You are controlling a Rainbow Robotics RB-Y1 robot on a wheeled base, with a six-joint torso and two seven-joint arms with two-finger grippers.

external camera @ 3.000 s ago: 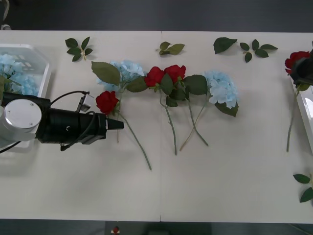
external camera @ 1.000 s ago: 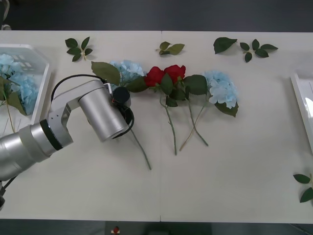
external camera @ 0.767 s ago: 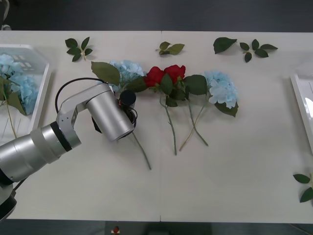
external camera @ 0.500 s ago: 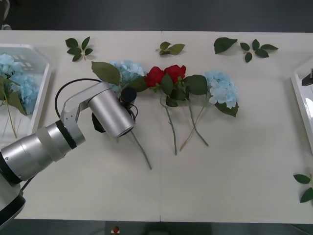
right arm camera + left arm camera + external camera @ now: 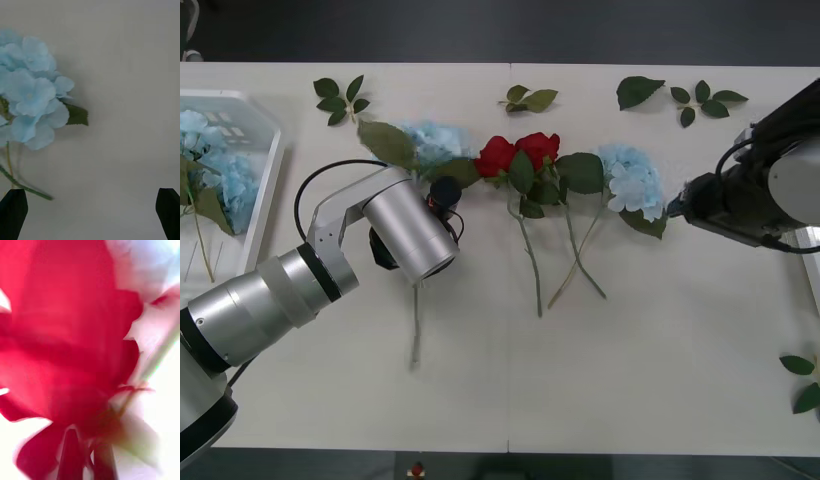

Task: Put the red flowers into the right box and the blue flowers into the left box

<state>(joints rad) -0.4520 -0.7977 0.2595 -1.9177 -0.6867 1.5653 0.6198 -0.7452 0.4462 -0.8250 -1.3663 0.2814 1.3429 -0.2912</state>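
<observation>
**Left fingers.** In the left wrist view the left gripper point(image 5: 85, 452) appears pinched shut at the base of the held rose point(image 5: 71, 333). The bloom is pressed close to the lens. In the front view its stem point(image 5: 416, 322) hangs out from under the left arm point(image 5: 405, 235), just left of the rose pair point(image 5: 517, 152).

**Right fingers.** The right gripper point(image 5: 90, 213) is spread wide and holds nothing. It is poised over bare bench point(image 5: 127, 93) beside the right hydrangea point(image 5: 30, 90), on the far side of that bloom from the rose pair.

**Blue flowers.** The left hydrangea point(image 5: 430, 140) lies just left of the rose pair. The right hydrangea lies just right of the pair, with leaves touching. Further blue heads point(image 5: 210, 160) lie in the left box point(image 5: 268, 150), well left of the pair.

**Right box.** An edge point(image 5: 812, 270) is glimpsed under the right arm point(image 5: 765, 195), well right of the pair.

**Step in hand (judged).** The held rose is to be carried rightward to the right box, which is a long reach for the left arm. A hand-over to the right fingers may be intended.

**Handling note.**
- The rose should be raised enough that the dangling stem clears the row.
- The grip should be kept high on the stem.
- Sweeping the left hydrangea's leaf point(image 5: 385, 142) should be avoided.
</observation>
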